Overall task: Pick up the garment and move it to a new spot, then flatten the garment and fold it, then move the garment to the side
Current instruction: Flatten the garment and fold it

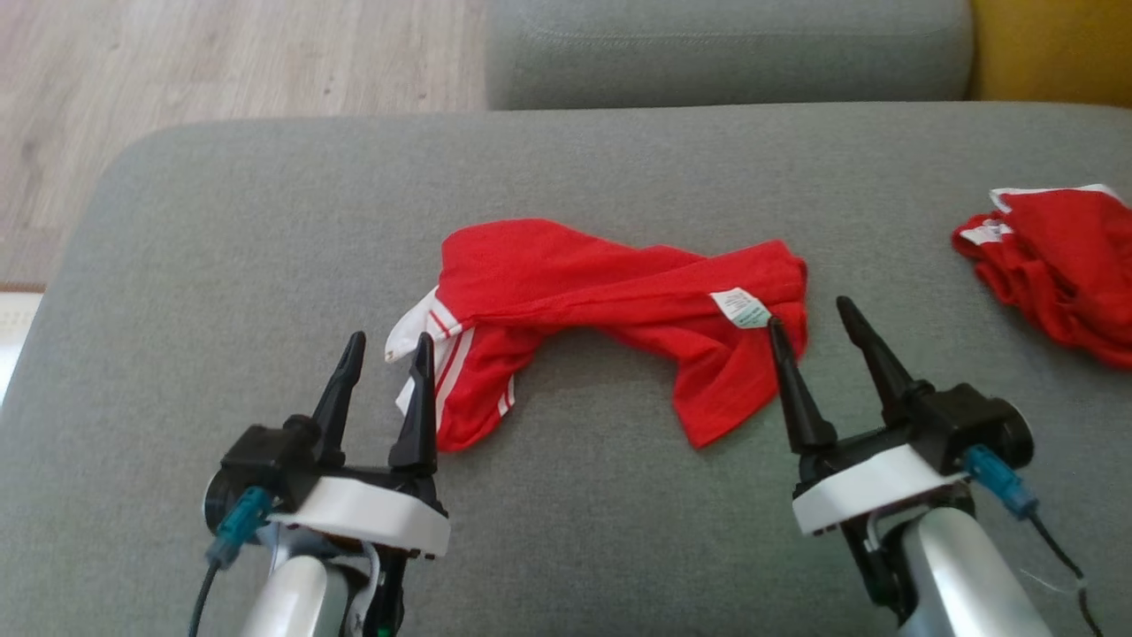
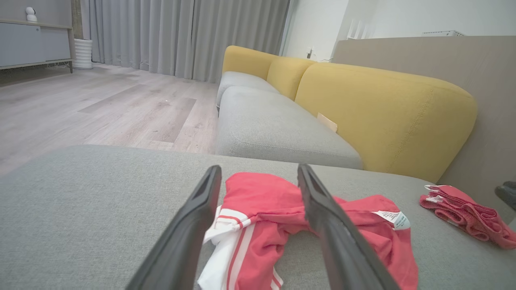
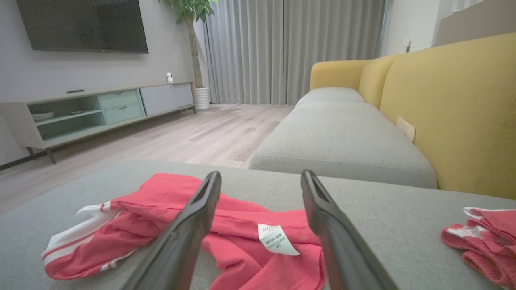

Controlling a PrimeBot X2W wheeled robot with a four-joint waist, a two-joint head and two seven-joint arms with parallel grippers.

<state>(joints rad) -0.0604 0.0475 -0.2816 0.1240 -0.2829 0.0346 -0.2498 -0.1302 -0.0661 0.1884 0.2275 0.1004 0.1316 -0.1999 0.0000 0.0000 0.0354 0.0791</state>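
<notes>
Head view | garment (image 1: 601, 292) crumpled on cushion (image 1: 265, 265) | left claw (image 1: 391, 337), right claw (image 1: 810, 313) spread

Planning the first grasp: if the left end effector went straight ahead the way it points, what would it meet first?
The left end effector would likely meet the red garment first, at its white-striped end, though its height above the cushion is unclear.

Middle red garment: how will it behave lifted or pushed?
Probably floppy: the garment lies crumpled in folds and should sag when lifted. Likely light: the cloth looks thin. Pushed, it may bunch rather than slide on the cushion.
</notes>
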